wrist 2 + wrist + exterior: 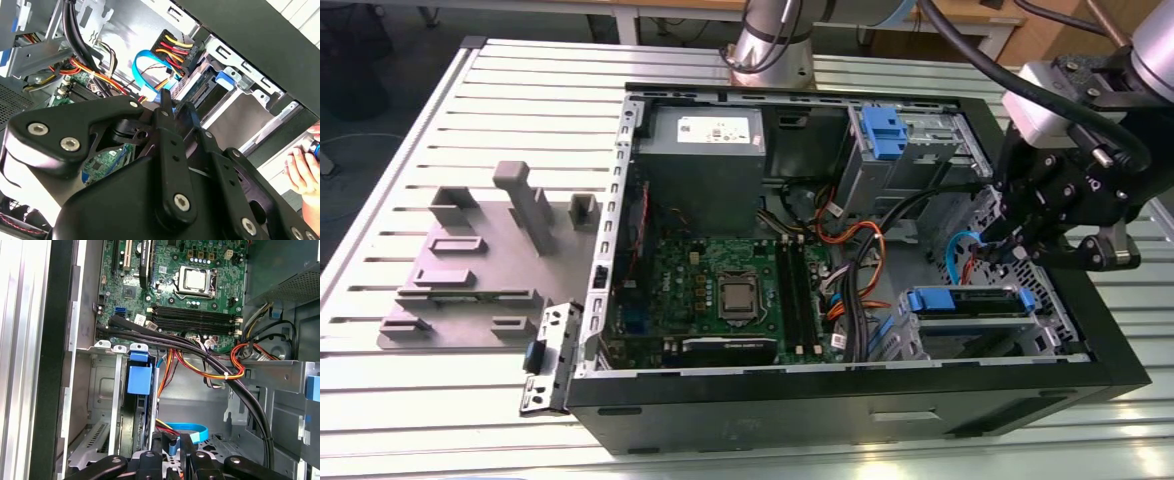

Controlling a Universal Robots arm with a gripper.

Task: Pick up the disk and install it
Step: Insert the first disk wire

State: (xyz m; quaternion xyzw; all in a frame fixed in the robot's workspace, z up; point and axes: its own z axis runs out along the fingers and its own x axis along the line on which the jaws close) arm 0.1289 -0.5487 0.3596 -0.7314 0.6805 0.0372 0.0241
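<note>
Disk (139,380) in bay (102,390), apparently just beside gripper (173,442).

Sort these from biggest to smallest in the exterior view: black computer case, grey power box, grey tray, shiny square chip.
1. black computer case
2. grey tray
3. grey power box
4. shiny square chip
No two look alike in size here.

Room around the gripper (1001,250) is tight — the blue cable (192,428) and the orange and yellow wires (226,376) lie close, and the black cable bundle (175,341) crosses nearby. Over the motherboard (720,285) the case (854,400) stands open.
</note>
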